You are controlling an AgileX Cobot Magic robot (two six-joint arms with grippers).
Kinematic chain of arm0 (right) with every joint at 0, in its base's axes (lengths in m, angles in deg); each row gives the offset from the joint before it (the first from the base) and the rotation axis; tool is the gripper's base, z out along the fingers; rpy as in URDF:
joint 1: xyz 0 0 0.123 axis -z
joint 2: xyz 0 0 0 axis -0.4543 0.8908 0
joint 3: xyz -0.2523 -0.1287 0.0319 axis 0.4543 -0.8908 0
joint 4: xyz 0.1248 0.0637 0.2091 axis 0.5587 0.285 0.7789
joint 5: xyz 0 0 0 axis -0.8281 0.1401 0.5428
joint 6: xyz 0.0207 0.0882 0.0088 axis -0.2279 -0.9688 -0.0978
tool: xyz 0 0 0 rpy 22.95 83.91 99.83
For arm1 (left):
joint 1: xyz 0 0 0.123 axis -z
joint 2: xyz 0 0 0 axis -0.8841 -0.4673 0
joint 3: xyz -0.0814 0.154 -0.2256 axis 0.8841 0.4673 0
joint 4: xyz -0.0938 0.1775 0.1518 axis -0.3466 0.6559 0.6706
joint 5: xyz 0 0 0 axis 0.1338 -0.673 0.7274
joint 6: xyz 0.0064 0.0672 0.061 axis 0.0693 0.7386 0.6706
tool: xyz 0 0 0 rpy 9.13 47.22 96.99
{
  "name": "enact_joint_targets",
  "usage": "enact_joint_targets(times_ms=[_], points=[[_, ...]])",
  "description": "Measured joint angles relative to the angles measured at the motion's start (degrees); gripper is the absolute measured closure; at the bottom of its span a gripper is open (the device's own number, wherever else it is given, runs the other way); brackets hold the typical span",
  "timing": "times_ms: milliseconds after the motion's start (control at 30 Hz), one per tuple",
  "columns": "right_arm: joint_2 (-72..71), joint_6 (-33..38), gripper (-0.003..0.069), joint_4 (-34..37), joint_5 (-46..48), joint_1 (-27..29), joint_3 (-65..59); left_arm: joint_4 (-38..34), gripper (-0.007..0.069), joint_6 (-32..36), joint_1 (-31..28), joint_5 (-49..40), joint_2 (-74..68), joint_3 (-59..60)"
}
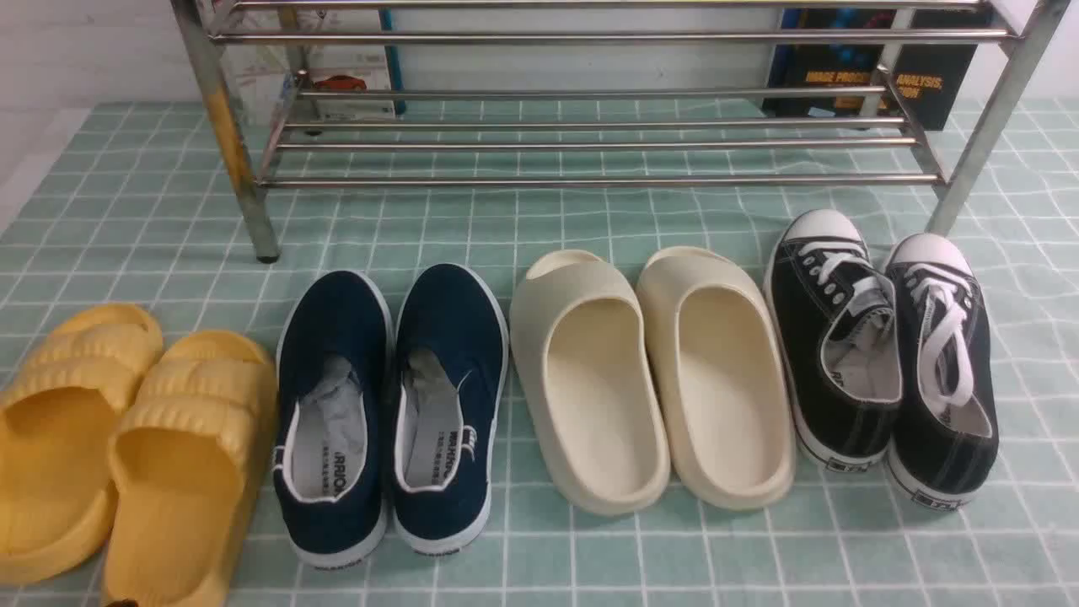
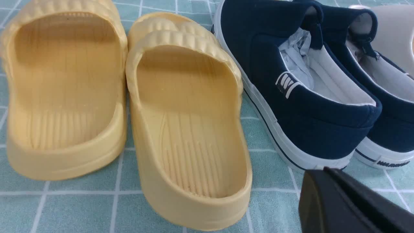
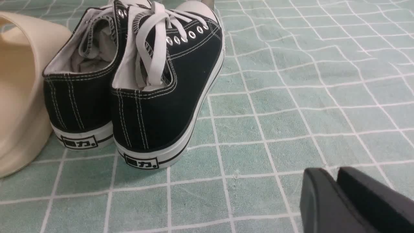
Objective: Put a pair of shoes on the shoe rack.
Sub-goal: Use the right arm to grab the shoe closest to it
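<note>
1. Footwear stands in a row of 4 pairs on the checked green cloth [image 1: 590,556] in the front view: yellow slides [image 1: 185,472], navy slip-ons [image 1: 455,329], cream slides [image 1: 590,379], then the black canvas sneakers [image 1: 843,421] at the right end. The sneakers sit on the cloth near the right leg of the shoe rack [image 1: 590,179], whose top is cut off. Their toes point at the rack and their heels face the camera, so their long axes run front to back, leaning slightly left.
2. In the left wrist view, the left gripper [image 2: 326,173] shows only as a black corner, fingers together, holding nothing. Beyond it lie the yellow slides [image 2: 181,129] and paper-stuffed navy slip-ons [image 2: 291,106].
3. In the right wrist view, the right gripper [image 3: 336,174] is partly open and empty, well apart from the sneakers [image 3: 152,113]. 1 sneaker half hides the other, and both heel labels [image 3: 141,161] face the camera. A cream slide [image 3: 19,97] sits just beside them.
</note>
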Motion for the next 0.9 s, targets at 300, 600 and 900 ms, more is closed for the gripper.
enact_joint_targets(times_ms=[300,600,900], points=[[0.0,0.0,0.0522,0.0,0.0,0.0,0.0,0.0,0.0637,0.0,0.0,0.0,0.0,0.0],[0.0,0.0,0.0517,0.0,0.0,0.0,0.0,0.0,0.0637,0.0,0.0,0.0,0.0,0.0],[0.0,0.0,0.051,-0.6,-0.6,0.0,0.0,0.0,0.0637,0.0,0.0,0.0,0.0,0.0]])
